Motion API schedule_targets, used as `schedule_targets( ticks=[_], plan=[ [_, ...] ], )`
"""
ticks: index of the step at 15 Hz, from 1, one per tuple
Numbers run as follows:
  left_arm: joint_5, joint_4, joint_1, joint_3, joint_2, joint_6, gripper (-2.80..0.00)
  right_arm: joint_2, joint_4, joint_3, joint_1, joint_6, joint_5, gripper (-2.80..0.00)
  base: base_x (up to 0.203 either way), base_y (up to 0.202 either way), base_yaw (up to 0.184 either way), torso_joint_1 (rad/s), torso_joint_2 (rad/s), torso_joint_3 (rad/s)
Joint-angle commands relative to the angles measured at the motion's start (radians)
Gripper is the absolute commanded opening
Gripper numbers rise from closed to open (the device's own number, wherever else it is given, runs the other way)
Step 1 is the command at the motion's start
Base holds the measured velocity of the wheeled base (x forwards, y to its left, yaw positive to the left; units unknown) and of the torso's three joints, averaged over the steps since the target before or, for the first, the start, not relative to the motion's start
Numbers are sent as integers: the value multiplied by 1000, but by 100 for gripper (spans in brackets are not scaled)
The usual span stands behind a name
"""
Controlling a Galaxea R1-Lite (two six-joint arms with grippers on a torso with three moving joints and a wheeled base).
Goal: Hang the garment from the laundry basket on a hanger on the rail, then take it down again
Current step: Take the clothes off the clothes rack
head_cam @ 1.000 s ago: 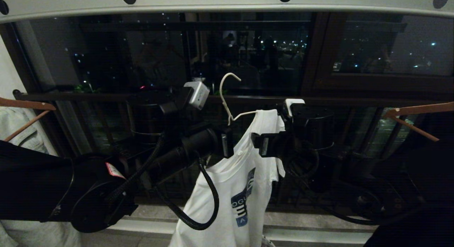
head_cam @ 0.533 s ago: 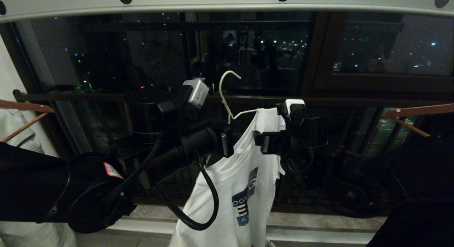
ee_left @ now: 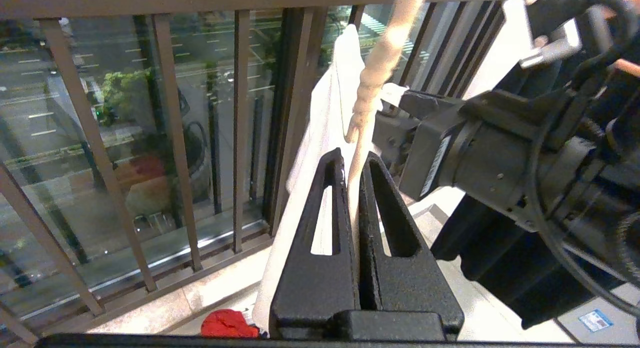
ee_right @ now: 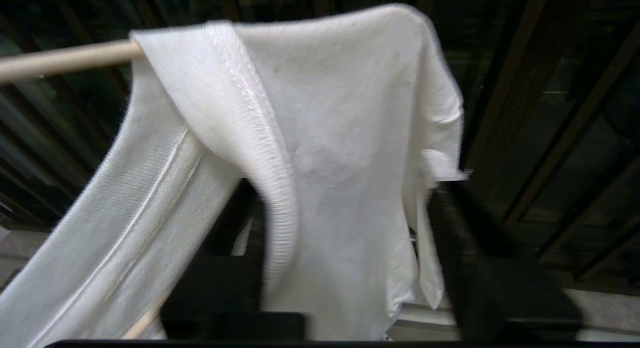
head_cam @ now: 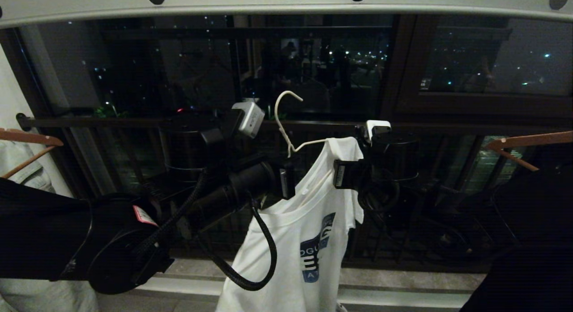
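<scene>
Here the left gripper clamps the hanger bearing the garment; the right gripper's jaws are open, though whether they are moving is unreadable.

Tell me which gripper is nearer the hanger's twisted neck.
Left. The left gripper is shut on the hanger just below its neck; the right gripper is at the T-shirt's shoulder, farther along.

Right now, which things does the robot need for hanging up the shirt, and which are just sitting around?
Needed:
- white T-shirt
- cream wire hanger, clamped in the left gripper
- right gripper, at the shirt's shoulder
- grey holed rail overhead

Just around:
- brown wooden hangers
- pale denim piece
- window railing
- red cloth on the floor
</scene>
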Motion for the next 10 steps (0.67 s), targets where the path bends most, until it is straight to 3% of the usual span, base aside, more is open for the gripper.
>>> schedule_targets(
  ticks=[1,5,10],
  plan=[
    [0,-4,0,0,6,-2,-280,-11,-17,0,-1,1,-3,-280,0,0,0,0,0,0],
    [2,-4,0,1,11,0,-280,-10,-39,-2,-1,4,-3,-280,0,0,0,0,0,0],
    [-2,-2,-2,16,-6,8,-280,-5,-40,-44,-92,21,1,-280,0,0,0,0,0,0]
  ],
)
